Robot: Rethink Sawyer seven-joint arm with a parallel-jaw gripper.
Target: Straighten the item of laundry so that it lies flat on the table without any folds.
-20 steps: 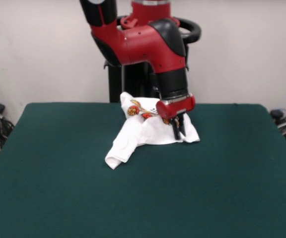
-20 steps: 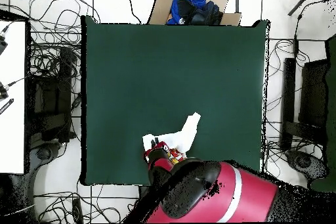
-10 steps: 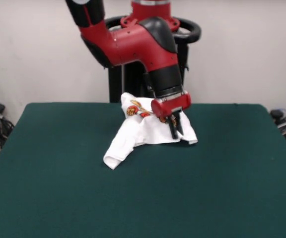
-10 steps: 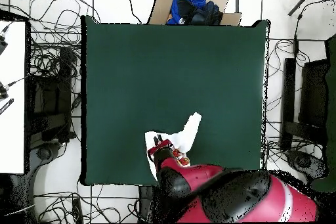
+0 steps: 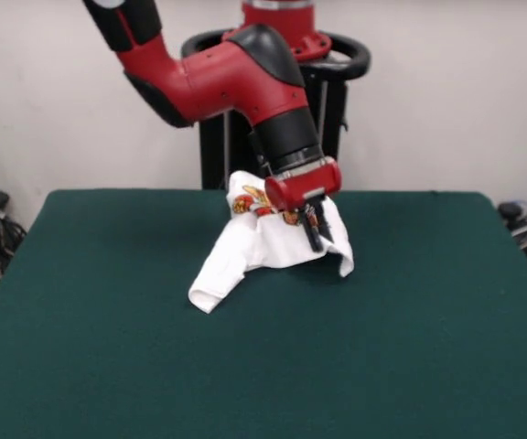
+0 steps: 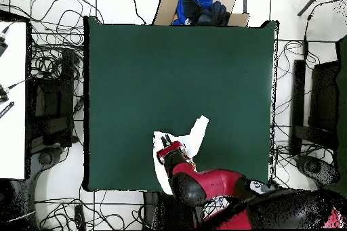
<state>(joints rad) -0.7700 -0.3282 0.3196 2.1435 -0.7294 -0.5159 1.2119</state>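
Since a second ago the arm has swung toward 9 o'clock in the front view, lifting the shirt's (image 5: 263,240) right corner off the worktop (image 5: 410,347). Tilted, the gripper (image 5: 316,230) is clamped on that cloth. One bunched shirt lies toward the far edge, one sleeve trailing toward 7 o'clock.

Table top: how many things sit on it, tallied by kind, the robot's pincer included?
T-shirts: 1, a crumpled white printed T-shirt
Pincers: 1, the pincer gripping the shirt's raised edge
Total: 2, on the green table

Glossy red arm (image 5: 218,78), black joints
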